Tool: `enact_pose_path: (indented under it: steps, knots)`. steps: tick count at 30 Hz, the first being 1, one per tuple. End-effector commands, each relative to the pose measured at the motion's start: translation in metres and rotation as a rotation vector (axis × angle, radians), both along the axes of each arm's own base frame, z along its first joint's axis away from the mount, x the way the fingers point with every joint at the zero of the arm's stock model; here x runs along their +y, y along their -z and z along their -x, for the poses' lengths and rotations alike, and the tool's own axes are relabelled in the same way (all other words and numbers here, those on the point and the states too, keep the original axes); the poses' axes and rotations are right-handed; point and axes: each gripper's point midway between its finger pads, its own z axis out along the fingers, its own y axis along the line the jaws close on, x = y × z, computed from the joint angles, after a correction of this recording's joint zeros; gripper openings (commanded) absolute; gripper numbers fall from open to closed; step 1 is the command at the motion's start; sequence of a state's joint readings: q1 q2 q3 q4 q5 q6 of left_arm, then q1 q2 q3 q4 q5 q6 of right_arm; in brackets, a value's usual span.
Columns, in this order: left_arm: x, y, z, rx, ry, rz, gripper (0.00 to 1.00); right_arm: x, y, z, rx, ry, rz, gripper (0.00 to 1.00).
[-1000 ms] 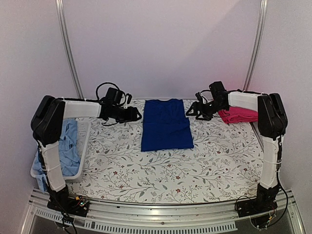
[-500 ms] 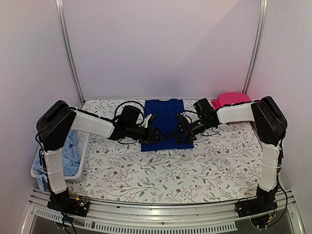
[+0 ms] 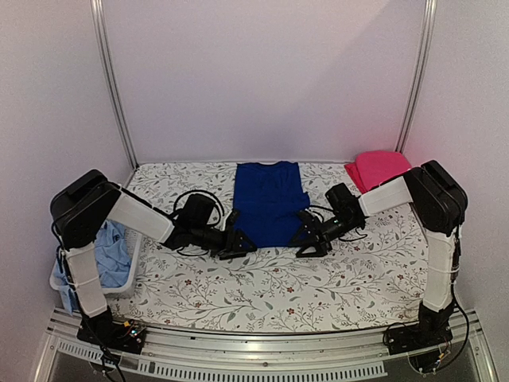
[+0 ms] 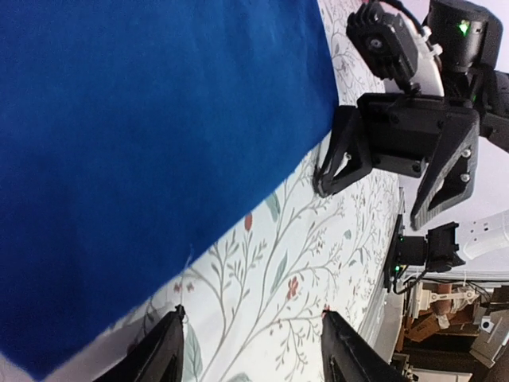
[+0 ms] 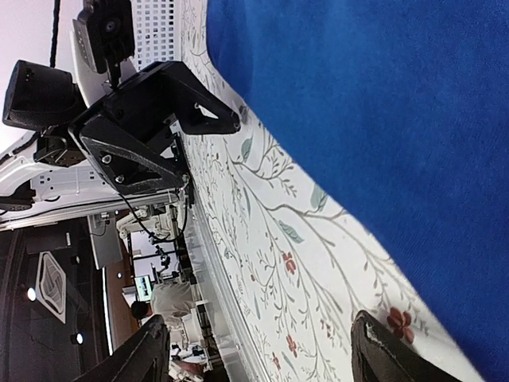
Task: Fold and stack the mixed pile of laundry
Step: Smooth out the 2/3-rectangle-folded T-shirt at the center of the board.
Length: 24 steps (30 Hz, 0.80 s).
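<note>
Royal-blue cloth shirt (image 3: 270,203) lies flat mid-desk on the floral-patterned cover (image 3: 262,286). The left fingers (image 4: 167,354) stand spread at its near left corner and the right fingers (image 5: 382,350) spread at its near right corner, neither pinching cloth. A red-pink garment (image 3: 378,169) lies far right.

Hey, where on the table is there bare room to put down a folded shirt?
Widest free patch: the floral table cover from the left gripper and right gripper up to the front rail. A smaller one lies back left, between the blue shirt and the table's left edge. Crowded: the shirt's near hem, where both grippers sit.
</note>
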State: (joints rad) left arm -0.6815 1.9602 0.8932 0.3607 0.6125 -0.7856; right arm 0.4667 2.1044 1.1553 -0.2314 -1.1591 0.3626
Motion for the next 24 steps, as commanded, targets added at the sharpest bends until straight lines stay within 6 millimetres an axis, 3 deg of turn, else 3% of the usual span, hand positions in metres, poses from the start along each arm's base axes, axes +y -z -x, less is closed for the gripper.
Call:
enact_pose_path:
  steps: [1,4,7,10,13,15,19,24]
  knots:
    - [0.013,-0.041,0.000,-0.079,-0.007,0.008,0.58,-0.016,-0.049,-0.019,-0.133,0.062,-0.001,0.77]
    - [0.021,-0.057,-0.030,-0.158,-0.058,-0.029,0.56,-0.022,-0.062,-0.054,-0.223,0.138,0.043,0.76]
    - [0.022,-0.053,-0.061,-0.192,-0.087,-0.084,0.52,-0.017,-0.058,-0.081,-0.266,0.151,0.075,0.73]
    - [0.019,-0.035,-0.083,-0.189,-0.104,-0.131,0.46,-0.011,-0.024,-0.095,-0.236,0.145,0.121,0.69]
    - [0.016,-0.013,-0.090,-0.161,-0.099,-0.162,0.41,-0.007,0.004,-0.093,-0.208,0.120,0.167,0.67]
    - [0.015,0.003,-0.085,-0.136,-0.089,-0.182,0.37,-0.007,0.019,-0.084,-0.192,0.102,0.189,0.65]
    - [0.015,0.023,-0.055,-0.093,-0.049,-0.208,0.29,-0.007,0.045,-0.055,-0.158,0.053,0.239,0.63]
    - [0.019,0.033,0.013,-0.014,0.018,-0.226,0.25,-0.016,0.060,0.006,-0.078,-0.010,0.284,0.61]
